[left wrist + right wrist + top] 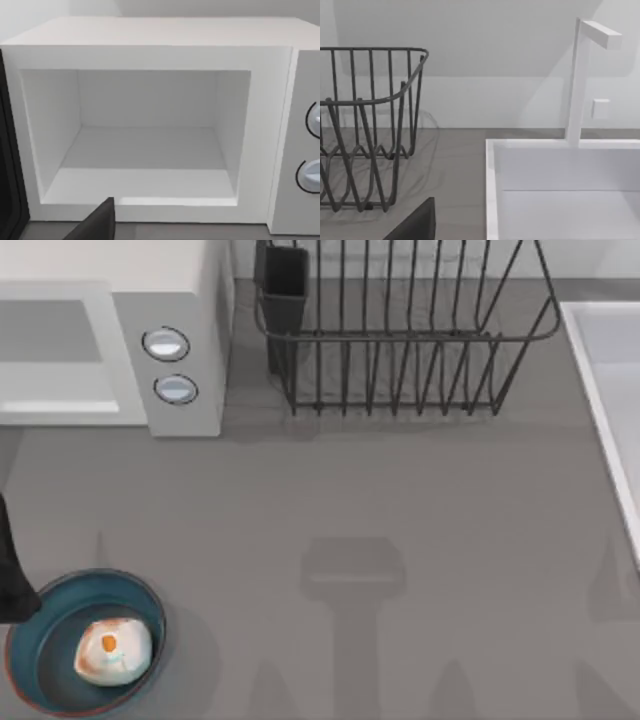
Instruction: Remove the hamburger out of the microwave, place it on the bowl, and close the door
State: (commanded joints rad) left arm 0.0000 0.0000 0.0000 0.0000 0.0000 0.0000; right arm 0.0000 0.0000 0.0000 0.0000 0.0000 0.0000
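Hamburger [113, 651] sits in bowl [60, 615] at desk's front-left corner, orange spot up, long axis roughly left-right. Microwave [185, 335] at rear-left corner, cavity [145, 135] bare, door [10, 165] swung open at cavity side. Grey desk [400, 540] mid-area open. Left arm [12, 575] at left edge by bowl; pincer state: cannot tell.

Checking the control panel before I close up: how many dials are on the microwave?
2. Both sit on the microwave side panel: one dial higher up, the other dial just below it.

The grey table [420, 510] carries the microwave [185, 330], bowl [45, 655] and dish rack [400, 340].
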